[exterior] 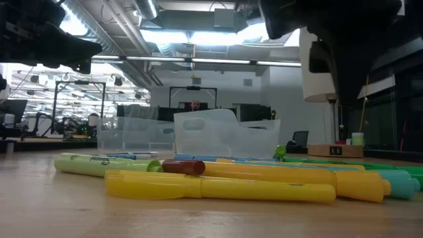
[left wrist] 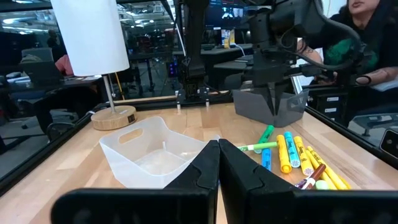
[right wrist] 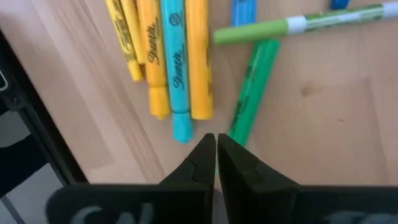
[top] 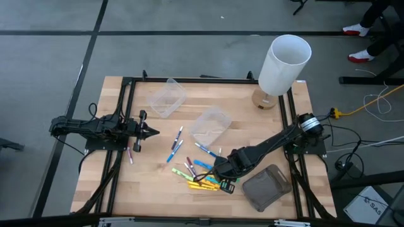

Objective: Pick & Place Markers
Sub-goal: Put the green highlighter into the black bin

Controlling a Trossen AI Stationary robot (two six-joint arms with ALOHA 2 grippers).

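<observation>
A heap of markers (top: 202, 178) in yellow, green and light blue lies flat on the wooden table near its front edge. They also show in the low view (exterior: 218, 187), the left wrist view (left wrist: 292, 152) and the right wrist view (right wrist: 177, 62). A few thin white-and-blue markers (top: 177, 145) lie apart toward the middle. My right gripper (right wrist: 216, 146) is shut and points down just above the heap's right end (top: 219, 175), beside a green marker's end (right wrist: 239, 127). My left gripper (top: 153, 132) waits at the left, shut and level (left wrist: 219, 155).
Two clear tubs (top: 167, 98) (top: 210, 123) stand behind the markers. A grey tub (top: 266, 187) sits at the front right. A white lamp (top: 284, 63) stands at the far right corner. One purple marker (top: 130, 154) lies by the left arm. A person (left wrist: 360, 37) sits beyond the table.
</observation>
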